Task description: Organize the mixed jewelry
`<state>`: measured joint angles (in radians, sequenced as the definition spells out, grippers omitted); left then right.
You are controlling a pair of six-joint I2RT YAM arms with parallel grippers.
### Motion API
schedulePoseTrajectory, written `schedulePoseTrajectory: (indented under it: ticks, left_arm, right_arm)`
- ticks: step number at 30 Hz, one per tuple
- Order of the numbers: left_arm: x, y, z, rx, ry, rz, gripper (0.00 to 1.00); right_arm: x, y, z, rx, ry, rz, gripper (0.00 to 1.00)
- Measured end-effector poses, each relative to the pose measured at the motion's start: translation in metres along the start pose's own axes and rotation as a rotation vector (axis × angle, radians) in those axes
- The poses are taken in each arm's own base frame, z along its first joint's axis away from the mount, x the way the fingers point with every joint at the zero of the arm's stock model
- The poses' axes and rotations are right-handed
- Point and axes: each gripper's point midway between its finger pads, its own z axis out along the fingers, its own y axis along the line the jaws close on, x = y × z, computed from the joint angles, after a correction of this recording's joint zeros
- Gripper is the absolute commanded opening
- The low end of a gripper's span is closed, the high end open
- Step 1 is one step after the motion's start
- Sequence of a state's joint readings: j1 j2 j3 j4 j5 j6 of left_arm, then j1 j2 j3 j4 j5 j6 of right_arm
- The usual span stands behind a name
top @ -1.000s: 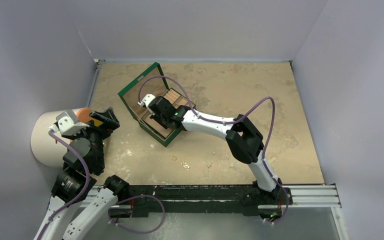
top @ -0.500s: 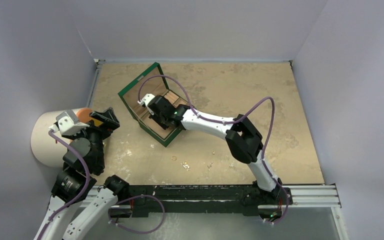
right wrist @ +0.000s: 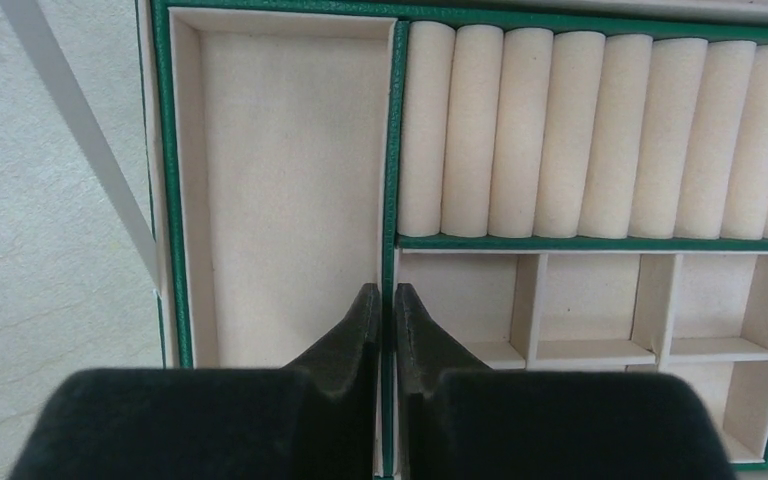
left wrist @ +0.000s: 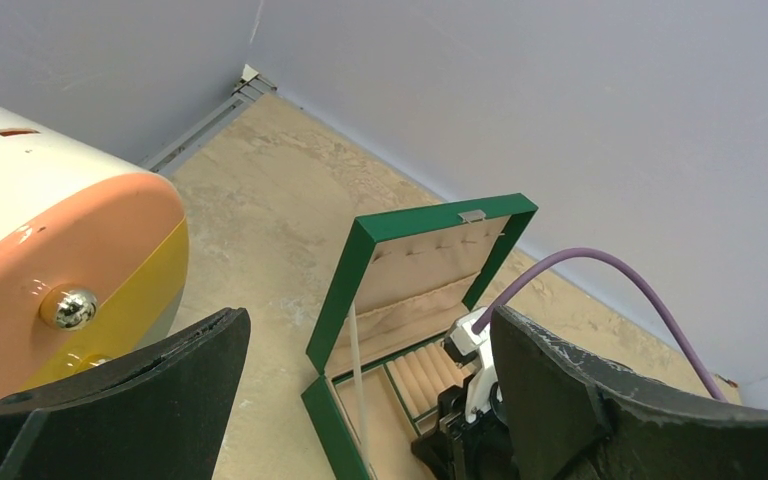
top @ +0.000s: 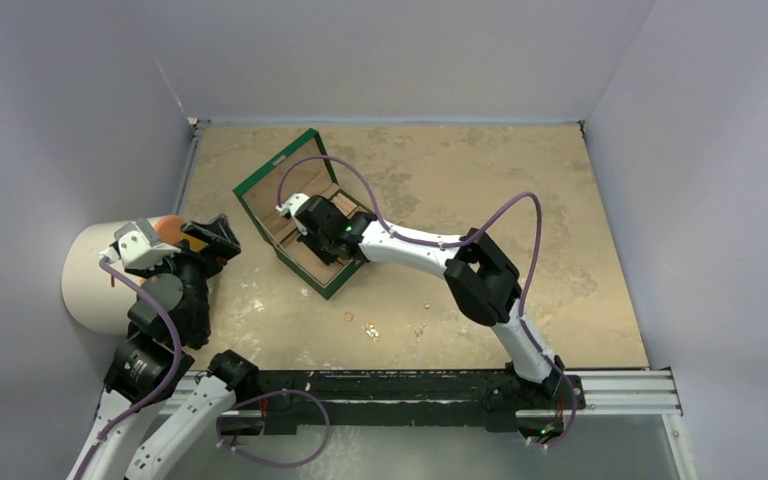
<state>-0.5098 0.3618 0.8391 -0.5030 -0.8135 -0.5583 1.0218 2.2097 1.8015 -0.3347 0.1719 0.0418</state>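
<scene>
white cylinder (top: 85,275): lying against the left wall, its orange end facing the left gripper.
left gripper (top: 210,238): hanging just beside the white cylinder, fingers spreading wide, gripping nothing.
green box (left wrist: 410,217): sitting open on the table (top: 480,170), its lid leaning back.
right gripper (right wrist: 385,292): hovering inside the green box, fingers pinching almost together over a green divider, with the divider showing between them.
mixed jewelry (top: 371,330): lying scattered on the table near its front edge, outside the green box and well apart from both grippers.

Raised lid (left wrist: 425,260) walls green box (left wrist: 328,425) behind; right gripper (right wrist: 387,292) and arm (top: 410,245) occupy its near-right approach
</scene>
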Motion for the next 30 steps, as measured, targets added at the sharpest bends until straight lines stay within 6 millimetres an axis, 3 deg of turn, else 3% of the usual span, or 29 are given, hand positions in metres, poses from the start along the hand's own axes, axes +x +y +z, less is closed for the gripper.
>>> schedulePoseTrajectory:
  ticks: [8,15,19,25,30]
  left_arm:
    - [0.001,0.000,0.001,-0.005,0.002,0.004,0.89]
    - [0.003,-0.001,0.002,-0.004,0.009,0.010,0.89]
    - [0.004,-0.001,0.003,-0.004,0.012,0.013,0.89]
    - [0.008,-0.003,0.005,-0.002,0.025,0.023,0.90]
    - [0.011,-0.004,0.007,-0.005,0.034,0.033,0.90]
  right_arm:
    - [0.001,0.002,0.002,-0.003,-0.011,0.012,0.45]
    - [0.007,-0.002,-0.008,0.015,-0.009,0.015,0.53]
    - [0.007,-0.012,-0.030,0.023,-0.030,0.029,0.55]
    - [-0.008,-0.051,-0.087,0.059,-0.120,0.094,0.56]
    - [-0.007,-0.110,-0.119,0.141,-0.188,0.231,0.55]
